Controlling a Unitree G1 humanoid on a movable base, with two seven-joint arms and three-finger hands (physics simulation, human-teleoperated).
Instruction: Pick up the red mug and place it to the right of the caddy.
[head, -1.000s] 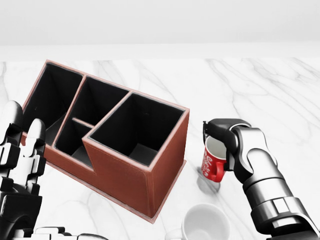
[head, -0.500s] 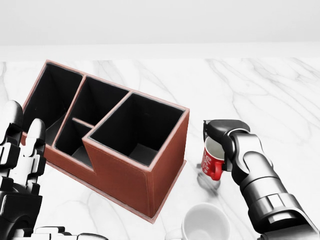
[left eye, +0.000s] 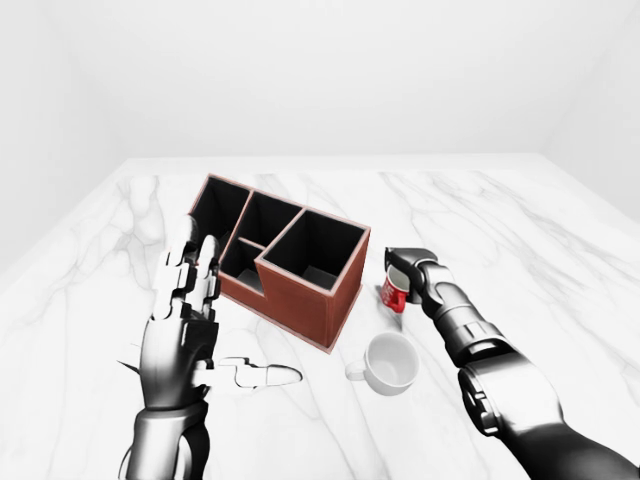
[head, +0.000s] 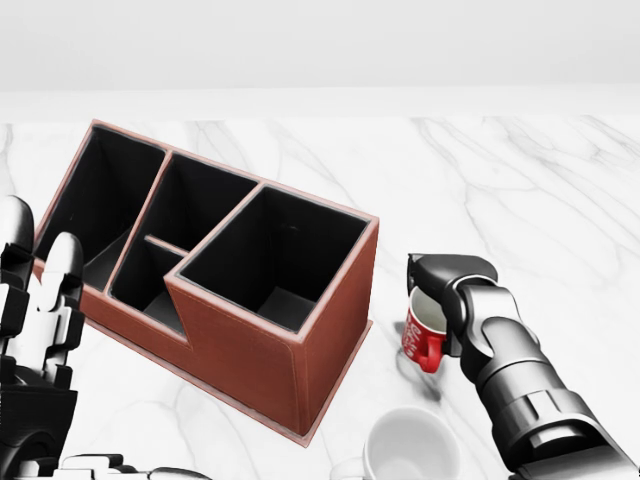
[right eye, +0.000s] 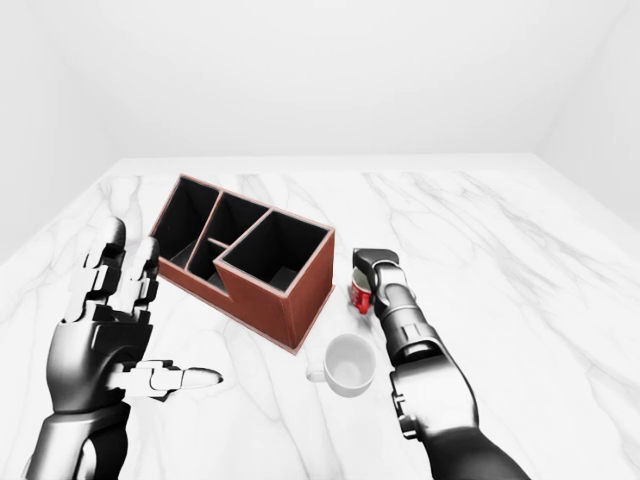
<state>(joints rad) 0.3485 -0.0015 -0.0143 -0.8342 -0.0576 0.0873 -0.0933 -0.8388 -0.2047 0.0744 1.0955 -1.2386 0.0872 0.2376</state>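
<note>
The red mug (head: 423, 338) with white lettering is upright just right of the brown caddy (head: 262, 352) in the head view. My right hand (head: 436, 296) is shut on it, fingers curled over its rim and right side. A small shadow lies under the mug; I cannot tell whether its base touches the marble. The caddy has several dark, empty compartments and lies at an angle across the table. My left hand (left eye: 193, 292) is open, fingers spread upward, below and left of the caddy, holding nothing.
A white mug (left eye: 390, 362) stands on the marble table (left eye: 520, 240) below the red mug, near my right forearm. The tabletop stretches wide to the right and top of the views, ending at a white wall.
My right hand with the red mug has sunk slightly lower in the head view and its forearm has shifted. The left hand has drifted a little down and left. The caddy has not moved.
</note>
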